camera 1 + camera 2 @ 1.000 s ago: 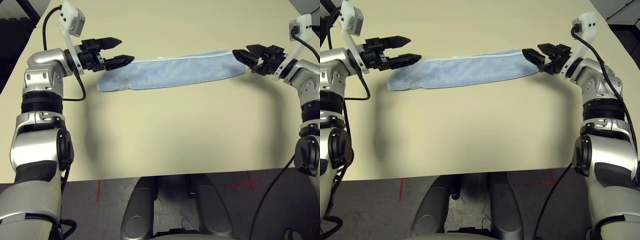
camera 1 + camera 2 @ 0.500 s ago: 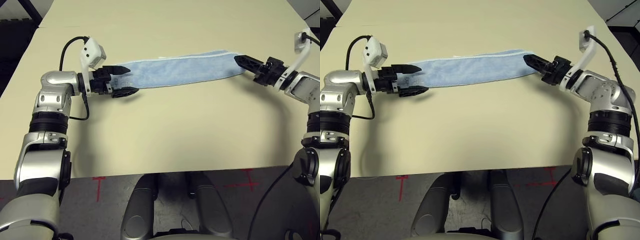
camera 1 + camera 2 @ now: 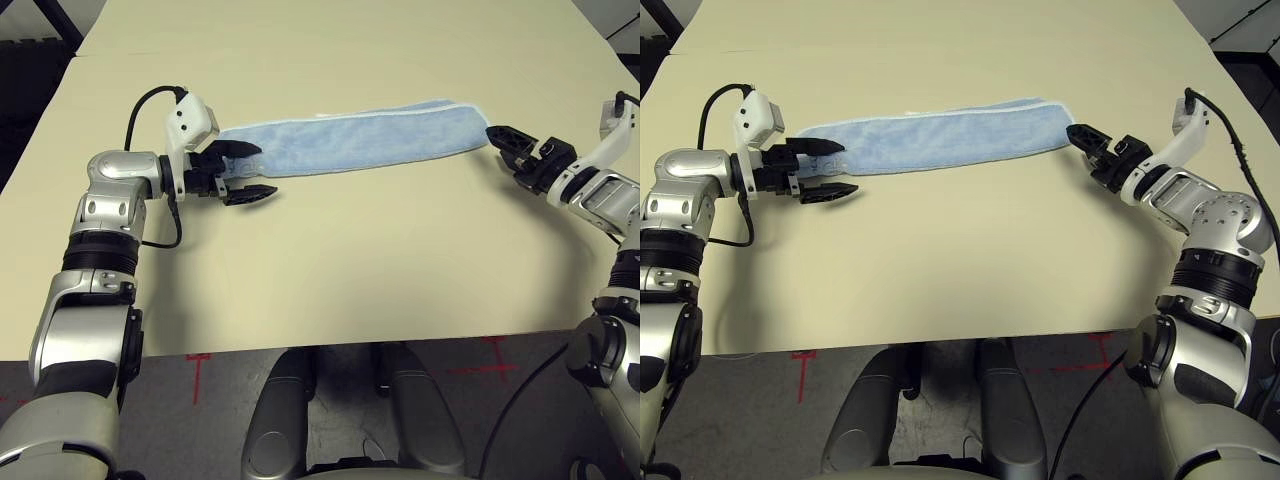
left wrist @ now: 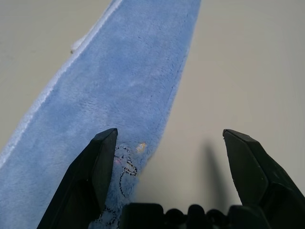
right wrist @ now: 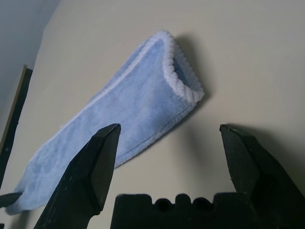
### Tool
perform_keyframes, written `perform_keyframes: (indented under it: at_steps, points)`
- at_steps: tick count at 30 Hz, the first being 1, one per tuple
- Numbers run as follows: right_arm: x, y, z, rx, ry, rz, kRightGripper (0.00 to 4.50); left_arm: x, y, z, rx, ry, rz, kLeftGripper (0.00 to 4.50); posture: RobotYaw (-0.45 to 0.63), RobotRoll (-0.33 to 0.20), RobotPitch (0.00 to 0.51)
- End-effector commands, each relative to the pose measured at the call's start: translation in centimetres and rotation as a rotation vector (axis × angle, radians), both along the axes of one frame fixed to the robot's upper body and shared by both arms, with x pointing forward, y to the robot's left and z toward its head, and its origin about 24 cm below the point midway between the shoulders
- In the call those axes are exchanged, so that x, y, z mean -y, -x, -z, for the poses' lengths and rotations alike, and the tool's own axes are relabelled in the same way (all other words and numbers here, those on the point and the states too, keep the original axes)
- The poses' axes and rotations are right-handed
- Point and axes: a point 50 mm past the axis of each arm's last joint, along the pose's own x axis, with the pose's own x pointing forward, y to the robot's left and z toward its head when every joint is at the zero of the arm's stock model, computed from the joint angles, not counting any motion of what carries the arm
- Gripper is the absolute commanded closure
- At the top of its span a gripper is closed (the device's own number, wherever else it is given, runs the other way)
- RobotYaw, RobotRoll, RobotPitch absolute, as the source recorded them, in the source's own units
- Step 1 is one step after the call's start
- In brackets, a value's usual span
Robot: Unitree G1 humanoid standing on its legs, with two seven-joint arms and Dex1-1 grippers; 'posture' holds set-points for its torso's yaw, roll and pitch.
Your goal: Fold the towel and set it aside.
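Towel point(image 3: 350, 140): long folded strip, flat on table point(image 3: 350, 270), ready for an end-to-end fold.
Left gripper point(image 3: 245, 172): spread, straddling the strip's near corner.
Right gripper point(image 3: 508, 145): spread, just off the other end.

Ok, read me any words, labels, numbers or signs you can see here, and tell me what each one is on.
Towel: dark stitched marks next to a small cartoon print at the end by the left gripper, too small and partly hidden to read.
Floor: red cross marks in front of the table, signs only, no text.
Nothing else readable.
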Motion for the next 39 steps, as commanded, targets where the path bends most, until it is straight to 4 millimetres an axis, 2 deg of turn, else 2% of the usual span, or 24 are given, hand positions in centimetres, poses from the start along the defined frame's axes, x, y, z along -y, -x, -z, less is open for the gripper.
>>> perform_keyframes:
  at_steps: [1,6,13,22,26,31,34,39]
  points:
    - [-0.2,-0.9,1.0,-0.032,-0.024,0.056,0.00,0.1,0.5,0.3,-0.006,0.000,0.006,0.02,0.03,0.000,0.296]
    - [-1.2,-2.7,0.8,-0.014,-0.057,0.068,0.00,0.0,0.8,0.2,-0.010,0.000,-0.003,0.02,0.04,0.000,0.296]
    - [-2.0,-3.8,0.8,-0.036,-0.053,0.062,0.00,0.0,1.0,0.2,-0.012,-0.003,-0.010,0.02,0.05,0.000,0.296]
    - [-0.9,-2.4,0.3,-0.063,-0.029,0.051,0.00,0.0,1.1,0.2,-0.017,-0.005,-0.012,0.02,0.05,0.000,0.295]
    - [-0.1,-0.5,-0.6,-0.059,-0.043,0.038,0.00,0.1,1.1,0.2,-0.018,-0.004,-0.009,0.02,0.04,0.000,0.296]
    - [0.1,1.4,-0.3,-0.087,-0.052,0.023,0.00,0.3,1.0,0.3,-0.024,-0.001,0.000,0.02,0.02,0.000,0.294]
    - [-0.6,1.1,-0.2,-0.089,-0.064,0.029,0.00,0.5,0.8,0.3,-0.024,0.000,0.004,0.02,0.01,0.000,0.293]
    - [-1.8,-0.6,-0.4,-0.056,-0.086,0.035,0.00,0.7,0.6,0.1,-0.021,0.000,0.009,0.02,0.02,0.000,0.293]
